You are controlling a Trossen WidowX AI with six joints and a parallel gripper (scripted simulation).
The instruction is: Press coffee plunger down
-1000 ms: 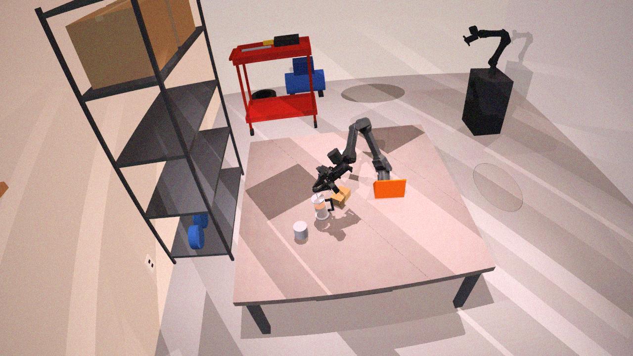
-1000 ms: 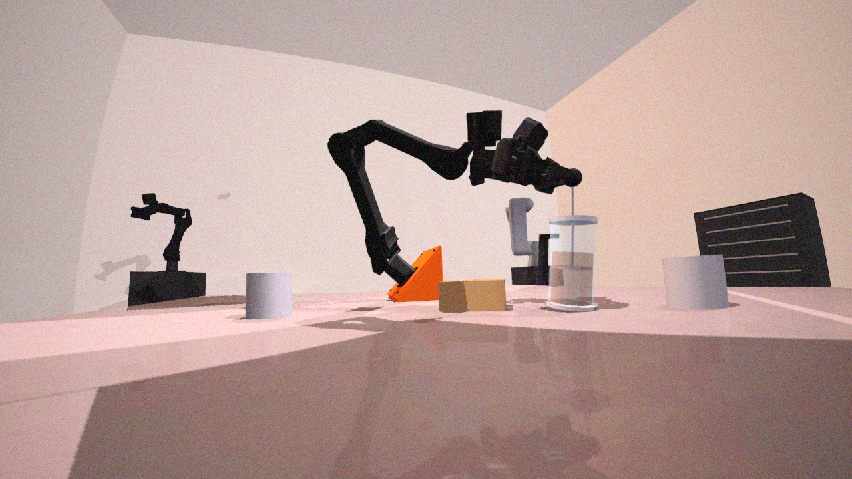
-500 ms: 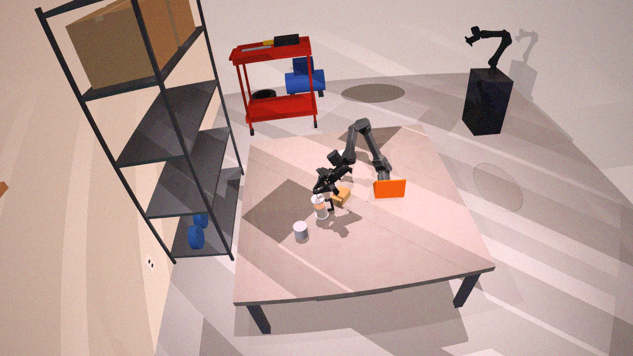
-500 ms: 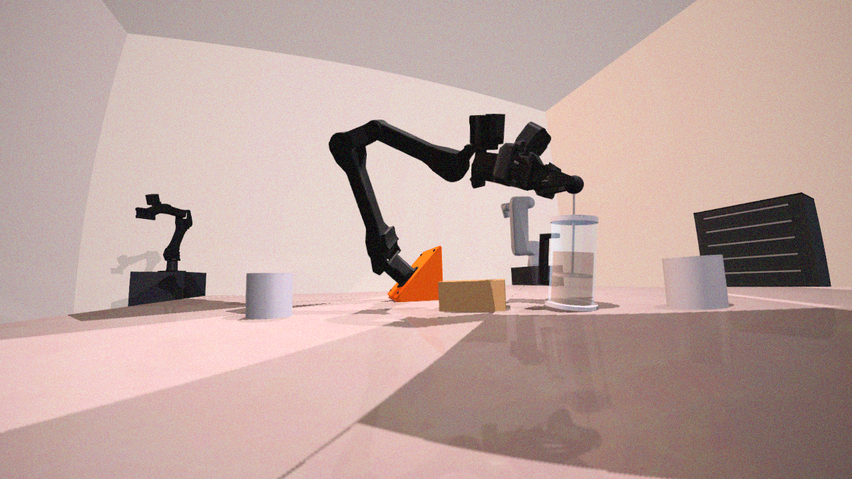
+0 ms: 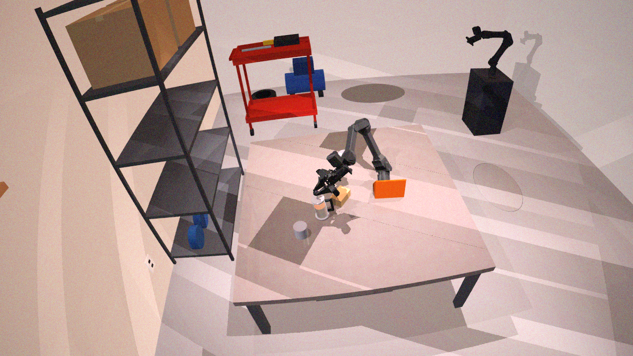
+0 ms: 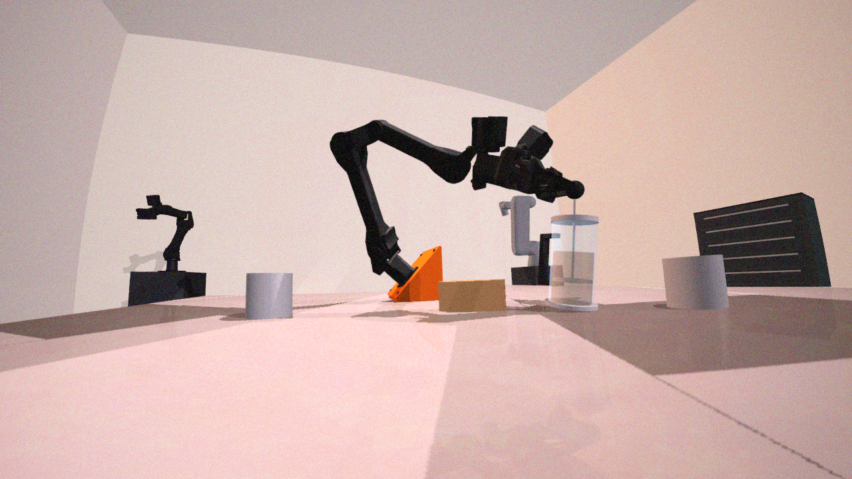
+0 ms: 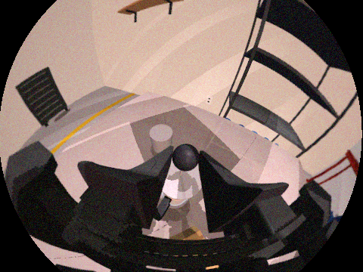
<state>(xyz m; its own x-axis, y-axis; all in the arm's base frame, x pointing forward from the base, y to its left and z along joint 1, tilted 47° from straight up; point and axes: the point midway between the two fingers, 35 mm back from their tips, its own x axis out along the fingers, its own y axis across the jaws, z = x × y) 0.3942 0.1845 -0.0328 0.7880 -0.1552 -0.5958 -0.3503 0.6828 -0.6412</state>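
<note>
Clear cylindrical coffee press with pale rim and base (image 5: 320, 211) (image 6: 572, 262) stands upright on the pinkish table (image 5: 376, 247) (image 6: 267, 404). In the exterior view it's between the tan rectangular block (image 5: 341, 196) (image 6: 471, 296) and a pale grey cylinder (image 6: 695, 281); the block is near, not touching there. Black angular handle (image 5: 329, 204) (image 6: 544, 256) on the press's side. Thin grey plunger rod (image 6: 574, 207) runs up out of the lid to a round black knob (image 6: 574, 189) (image 7: 185, 157). Black two-finger gripper (image 5: 316, 193) (image 6: 573, 189) (image 7: 186, 151) has the knob pinched between its fingertips, one finger each side in the wrist view. Black jointed arm (image 5: 374, 150) (image 6: 411, 146) reaches over from the orange wedge-shaped mount (image 5: 389, 189) (image 6: 430, 277).

Progress: grasp done, pressing looks partway. Rod is visible above the lid, so the plunger isn't all the way down; knob sits above the lid, apart from it. Exact filter depth hard to tell through the clear wall. Left: push straight down until the knob can go no lower, then open fingers and back off. Press looks upright, so no tipping so far. Sideways push on that thin rod could tilt or slide the press, I'd judge.
</note>
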